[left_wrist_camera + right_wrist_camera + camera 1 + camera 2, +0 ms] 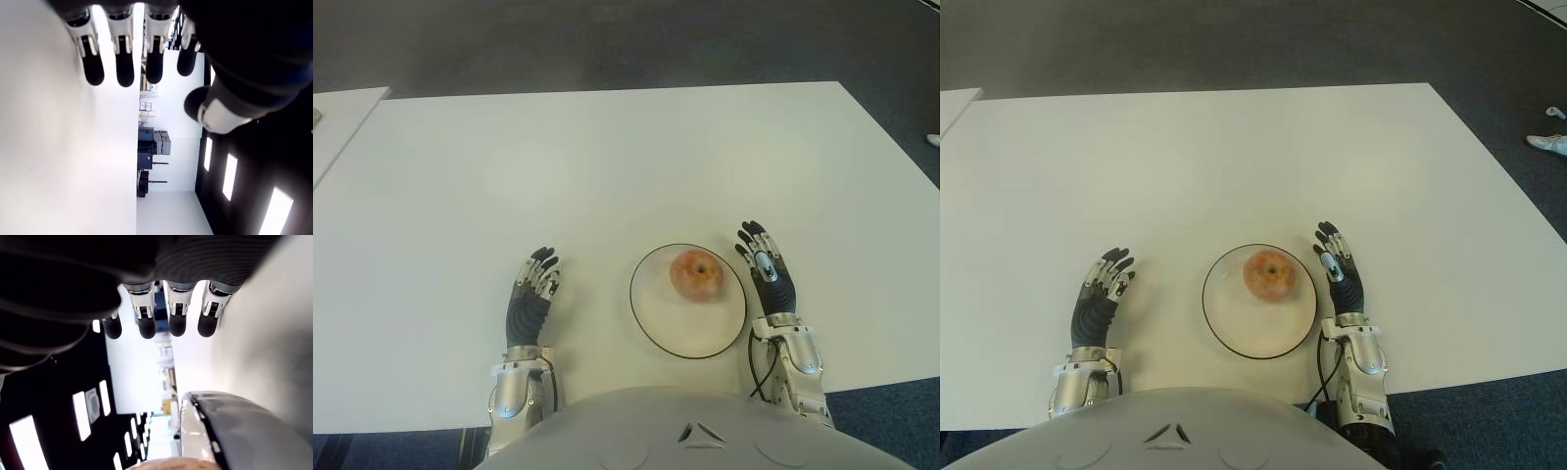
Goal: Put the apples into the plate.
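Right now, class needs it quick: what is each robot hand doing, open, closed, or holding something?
Left hand: open, holding nothing, left of the plate.
Right hand: open, holding nothing, just right of the plate; the apple sits on the plate.

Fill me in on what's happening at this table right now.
A humanoid robot stands at a white table with both hands open and holding nothing. One apple already sits in the plate, toward its far side. The right hand is just to the right of the plate, fingers extended, close to its rim. The left hand shows off to the left of the plate, idle. No other apple is in view on the table.
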Controlling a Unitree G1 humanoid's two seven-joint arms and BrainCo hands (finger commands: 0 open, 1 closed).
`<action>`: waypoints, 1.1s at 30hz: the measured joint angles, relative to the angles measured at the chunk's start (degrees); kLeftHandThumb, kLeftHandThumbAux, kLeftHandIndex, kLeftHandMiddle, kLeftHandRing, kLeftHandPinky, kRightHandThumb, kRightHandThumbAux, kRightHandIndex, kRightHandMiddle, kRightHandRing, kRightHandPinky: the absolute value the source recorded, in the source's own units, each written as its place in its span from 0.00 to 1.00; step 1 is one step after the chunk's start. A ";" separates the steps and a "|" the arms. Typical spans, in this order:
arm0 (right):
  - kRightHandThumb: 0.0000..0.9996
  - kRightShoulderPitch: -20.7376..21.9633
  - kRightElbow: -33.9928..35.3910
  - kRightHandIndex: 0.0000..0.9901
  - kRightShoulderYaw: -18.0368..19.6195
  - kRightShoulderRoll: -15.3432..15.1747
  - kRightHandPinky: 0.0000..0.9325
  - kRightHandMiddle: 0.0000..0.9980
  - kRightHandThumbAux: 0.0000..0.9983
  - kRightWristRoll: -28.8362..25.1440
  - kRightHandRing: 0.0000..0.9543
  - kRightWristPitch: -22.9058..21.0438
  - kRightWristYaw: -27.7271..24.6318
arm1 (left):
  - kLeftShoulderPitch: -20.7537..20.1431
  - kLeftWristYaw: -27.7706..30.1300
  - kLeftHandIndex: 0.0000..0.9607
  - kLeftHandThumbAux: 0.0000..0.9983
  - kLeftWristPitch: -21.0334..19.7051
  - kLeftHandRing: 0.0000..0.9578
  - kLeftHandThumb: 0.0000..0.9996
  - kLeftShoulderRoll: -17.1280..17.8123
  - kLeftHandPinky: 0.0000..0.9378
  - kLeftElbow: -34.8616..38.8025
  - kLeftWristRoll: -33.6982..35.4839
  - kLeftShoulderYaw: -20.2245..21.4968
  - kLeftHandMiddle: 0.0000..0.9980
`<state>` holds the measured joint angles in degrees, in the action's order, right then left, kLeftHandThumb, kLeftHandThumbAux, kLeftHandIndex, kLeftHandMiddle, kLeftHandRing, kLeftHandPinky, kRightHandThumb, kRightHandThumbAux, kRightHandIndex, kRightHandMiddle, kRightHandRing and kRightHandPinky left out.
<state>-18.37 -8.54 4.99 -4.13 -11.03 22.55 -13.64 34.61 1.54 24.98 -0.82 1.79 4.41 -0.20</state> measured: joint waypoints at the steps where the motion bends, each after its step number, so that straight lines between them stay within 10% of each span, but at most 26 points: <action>1: 0.05 0.17 -0.23 0.06 0.00 0.17 0.04 0.06 0.43 0.06 0.03 0.30 0.13 | -0.01 0.00 0.19 0.64 0.00 0.19 0.22 0.03 0.22 0.00 0.00 0.01 0.18; 33: 0.07 0.57 -0.99 0.06 0.30 0.41 0.03 0.07 0.43 1.67 0.03 1.98 1.85 | -0.01 0.50 0.15 0.66 0.97 0.16 0.18 0.27 0.18 -0.67 -0.14 0.91 0.14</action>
<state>-17.79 -9.53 5.29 -3.72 -9.37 24.54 -11.79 34.60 2.03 25.95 -0.55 1.12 4.26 0.71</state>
